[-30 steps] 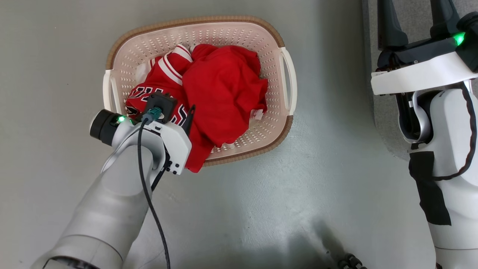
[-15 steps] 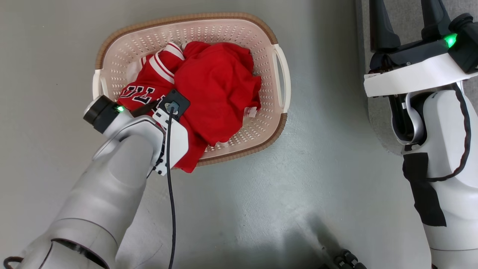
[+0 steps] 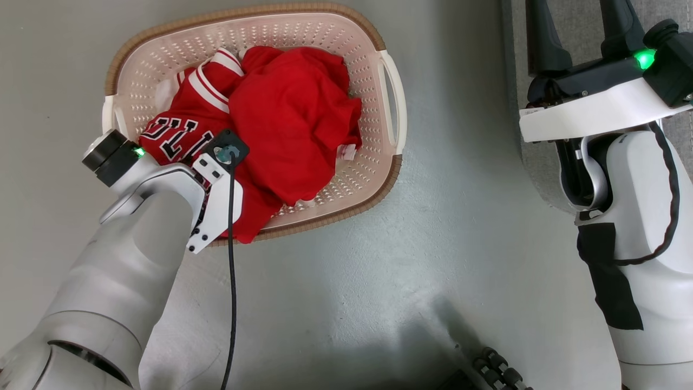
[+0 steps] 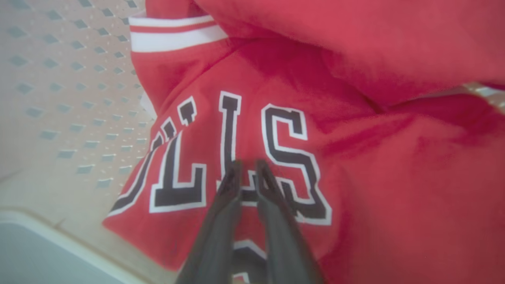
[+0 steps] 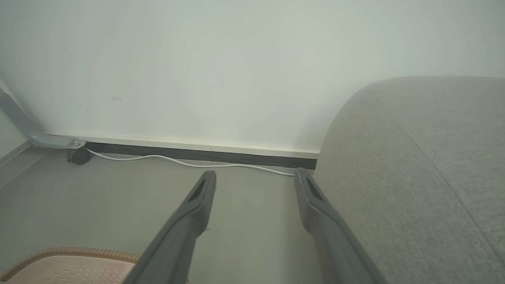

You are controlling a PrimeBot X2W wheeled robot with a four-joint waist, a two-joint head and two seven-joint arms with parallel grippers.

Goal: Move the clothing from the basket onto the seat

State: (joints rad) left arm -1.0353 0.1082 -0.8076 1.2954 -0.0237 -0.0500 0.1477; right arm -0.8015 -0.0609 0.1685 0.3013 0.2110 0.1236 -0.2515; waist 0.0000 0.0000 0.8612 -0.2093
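- Left tool (image 4: 247,166): fingers narrow, tips on the lettered clothing (image 4: 355,165) inside the basket (image 4: 59,98); whether cloth is pinched, I cannot tell.
- Right tool (image 5: 254,177): fingers wide apart, seat (image 5: 414,177) just to its right.

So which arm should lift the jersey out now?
Left: the left gripper is down in the basket, fingers nearly together on the jersey. The right gripper stands open, away by the seat.
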